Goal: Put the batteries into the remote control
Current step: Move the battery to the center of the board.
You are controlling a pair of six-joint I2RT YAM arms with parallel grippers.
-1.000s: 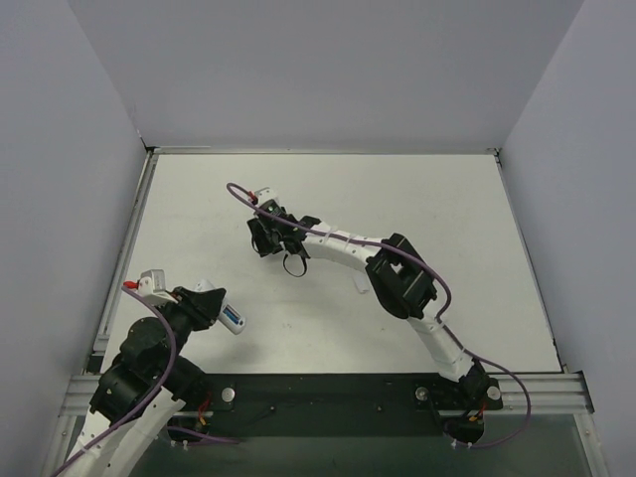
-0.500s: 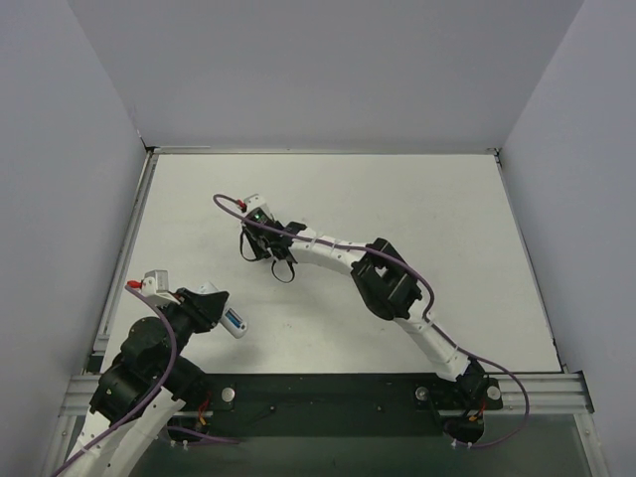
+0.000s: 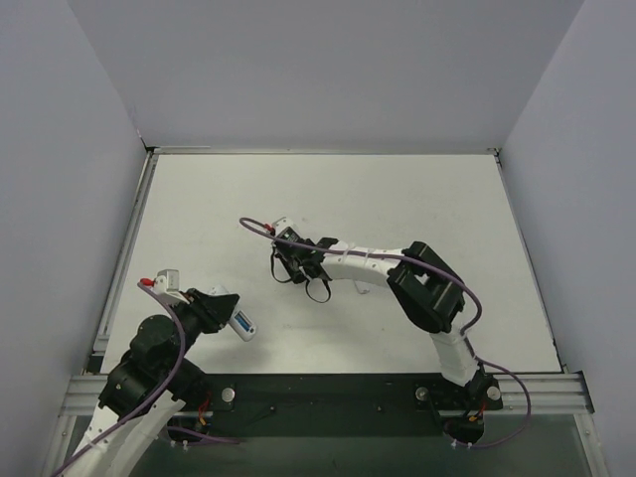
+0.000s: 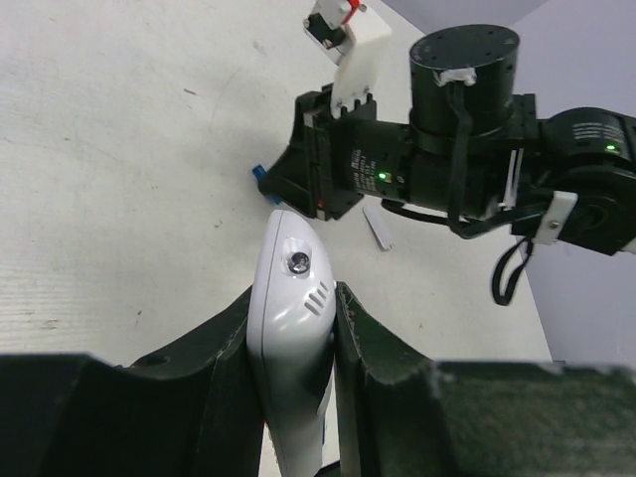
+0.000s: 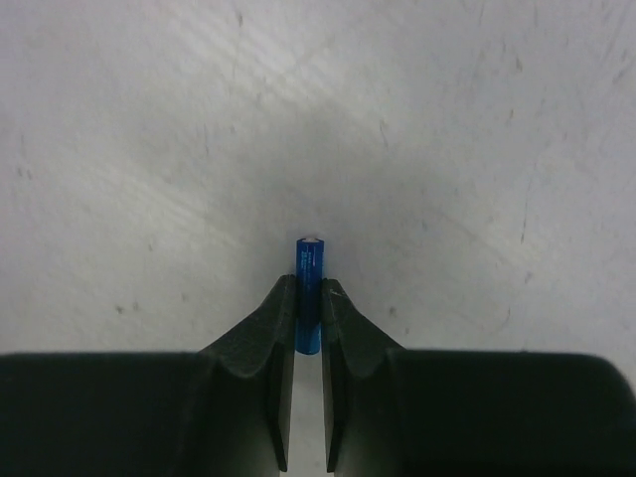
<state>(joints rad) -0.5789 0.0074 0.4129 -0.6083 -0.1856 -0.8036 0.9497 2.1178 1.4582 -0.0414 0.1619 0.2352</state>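
Note:
My left gripper [image 3: 221, 310] is shut on the white remote control [image 3: 241, 325] and holds it by its long sides at the near left. In the left wrist view the remote [image 4: 290, 333] stands on edge between the fingers [image 4: 234, 318]. My right gripper [image 5: 309, 290] is shut on a blue battery [image 5: 309, 258], whose pale end sticks out past the fingertips just above the table. In the top view the right gripper [image 3: 286, 266] hangs a little right of and behind the remote. The left wrist view shows it [image 4: 298, 184] with a blue tip [image 4: 258, 174]. The second battery is in the remote's open compartment.
A small white strip [image 4: 378, 227] lies flat on the table just under my right arm. The right arm's elbow [image 3: 427, 288] bends over the table's middle right. Grey walls close the table on three sides.
My right gripper with the battery has moved right and nearer, towards the remote. My left gripper with the remote has shifted slightly right.

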